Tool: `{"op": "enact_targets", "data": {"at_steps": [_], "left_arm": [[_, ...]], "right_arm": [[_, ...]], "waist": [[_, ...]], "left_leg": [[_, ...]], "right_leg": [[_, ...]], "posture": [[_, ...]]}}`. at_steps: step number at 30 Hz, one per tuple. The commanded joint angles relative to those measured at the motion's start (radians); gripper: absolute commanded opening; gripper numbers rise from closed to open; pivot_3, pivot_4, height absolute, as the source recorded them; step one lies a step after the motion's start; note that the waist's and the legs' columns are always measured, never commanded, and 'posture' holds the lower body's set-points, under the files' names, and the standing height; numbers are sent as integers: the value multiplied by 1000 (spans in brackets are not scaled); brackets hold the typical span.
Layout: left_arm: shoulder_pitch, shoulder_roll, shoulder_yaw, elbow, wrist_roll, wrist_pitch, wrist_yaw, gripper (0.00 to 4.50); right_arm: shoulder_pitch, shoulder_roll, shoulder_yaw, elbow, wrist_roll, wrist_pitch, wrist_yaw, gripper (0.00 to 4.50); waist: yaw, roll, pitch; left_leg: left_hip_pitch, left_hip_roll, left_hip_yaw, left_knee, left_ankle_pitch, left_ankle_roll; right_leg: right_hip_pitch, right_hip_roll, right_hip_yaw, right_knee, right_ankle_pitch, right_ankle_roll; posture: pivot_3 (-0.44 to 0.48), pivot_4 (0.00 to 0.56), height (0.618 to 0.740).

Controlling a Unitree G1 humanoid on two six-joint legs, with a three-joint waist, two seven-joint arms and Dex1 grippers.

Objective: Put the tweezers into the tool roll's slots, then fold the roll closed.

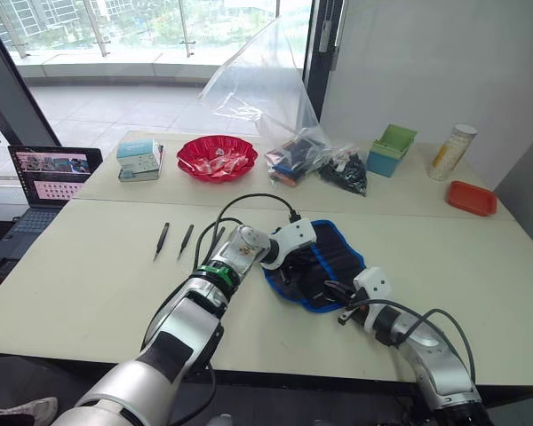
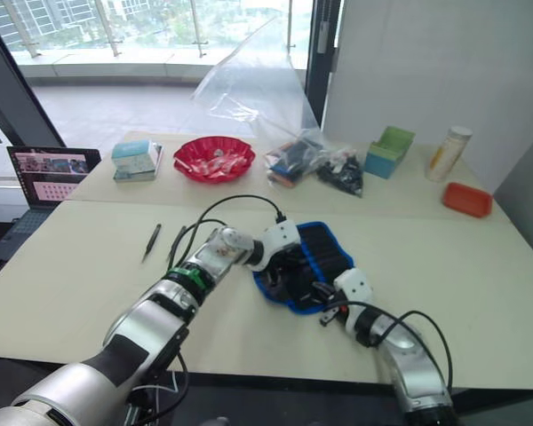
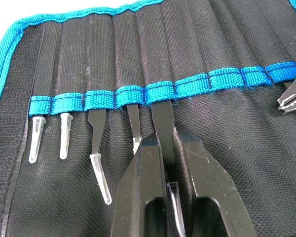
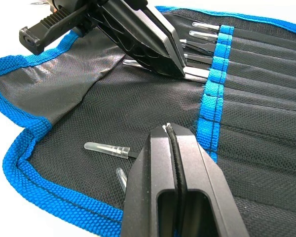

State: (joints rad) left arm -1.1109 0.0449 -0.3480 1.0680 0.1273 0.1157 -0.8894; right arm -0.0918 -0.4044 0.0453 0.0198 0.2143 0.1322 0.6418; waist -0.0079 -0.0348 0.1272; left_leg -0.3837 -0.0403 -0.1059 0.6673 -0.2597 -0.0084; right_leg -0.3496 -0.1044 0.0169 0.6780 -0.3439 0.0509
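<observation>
Tool roll [image 3: 227,138]: matt woven cloth, blue webbing.

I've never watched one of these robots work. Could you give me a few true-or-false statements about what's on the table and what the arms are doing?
1. The left gripper grips a pair of tweezers at the tool roll. True.
2. The tool roll is folded shut. False: it lies open.
3. Loose tweezers lie on the table. True.
4. The red bowl sits on the roll. False: it stands apart, farther back.
5. The right gripper is wide open. False: it is shut.
</observation>
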Motion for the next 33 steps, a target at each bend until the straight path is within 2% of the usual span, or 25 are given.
{"op": "enact_targets", "data": {"at_steps": [1,2,4,7,11,14,15,18,21,24,27,33], "left_arm": [[-30,-18,-1,17,30,-21,24,8],[-32,-17,-2,21,36,-22,25,8],[-33,-13,20,12,18,18,-6,854],[-10,33,-6,-84,35,81,-90,1793],[62,154,25,-385,-3,231,-175,3086],[130,283,41,-589,-22,288,-247,4073],[154,331,77,-655,-55,307,-269,4400],[229,447,181,-810,-165,359,-318,4455],[317,508,292,-892,-280,423,-336,4455],[415,555,355,-937,-336,423,-324,4455],[572,635,391,-1010,-349,400,-326,4455],[797,675,552,-1071,-411,361,-228,4455]], "right_arm": [[57,-7,25,55,-29,38,4,0],[57,-8,24,54,-29,38,4,0],[57,-9,22,53,-30,39,3,0],[57,-8,21,53,-30,39,2,0],[58,-7,19,53,-32,26,-1,0],[42,9,-13,49,-12,-6,-20,0],[37,14,-26,38,5,-18,-17,0],[28,36,-62,2,61,-48,0,0],[24,53,-97,-34,105,-56,-1,0],[17,62,-114,-45,118,-58,-6,0],[3,59,-96,-28,90,-60,-7,0],[-21,72,-93,34,65,-77,-19,0]], "waist": [[2,0,0],[2,0,0],[2,0,0],[-2,0,0],[-12,0,0],[-13,1,0],[-15,2,1],[-11,5,3],[-6,7,4],[-9,12,7],[-18,14,8],[-34,15,9]], "left_leg": [[0,0,0,0,0,0],[0,0,0,0,0,0],[0,0,0,1,0,0],[0,0,0,1,0,0],[-1,0,0,0,0,0],[-1,1,-1,0,1,-1],[-1,1,-1,0,1,-1],[-1,1,-1,-1,2,-4],[-2,1,-2,0,2,-4],[-3,1,-2,0,2,-3],[-3,1,-1,0,1,-1],[-2,4,-1,-2,0,-1]], "right_leg": [[0,0,0,0,0,0],[0,0,0,0,0,0],[0,0,0,0,0,0],[0,0,0,0,0,0],[-1,0,0,2,0,0],[-2,0,0,2,0,0],[-2,0,1,2,0,0],[-2,0,1,2,0,0],[-2,-1,1,1,0,0],[-3,-2,1,2,0,0],[-4,-1,1,3,0,0],[-6,1,2,3,0,0]], "posture": [[0,150,740],[0,150,740],[0,150,740],[0,150,740],[0,150,740],[0,150,740],[0,150,740],[0,150,740],[0,150,740],[0,150,740],[0,150,740],[0,150,740]]}}
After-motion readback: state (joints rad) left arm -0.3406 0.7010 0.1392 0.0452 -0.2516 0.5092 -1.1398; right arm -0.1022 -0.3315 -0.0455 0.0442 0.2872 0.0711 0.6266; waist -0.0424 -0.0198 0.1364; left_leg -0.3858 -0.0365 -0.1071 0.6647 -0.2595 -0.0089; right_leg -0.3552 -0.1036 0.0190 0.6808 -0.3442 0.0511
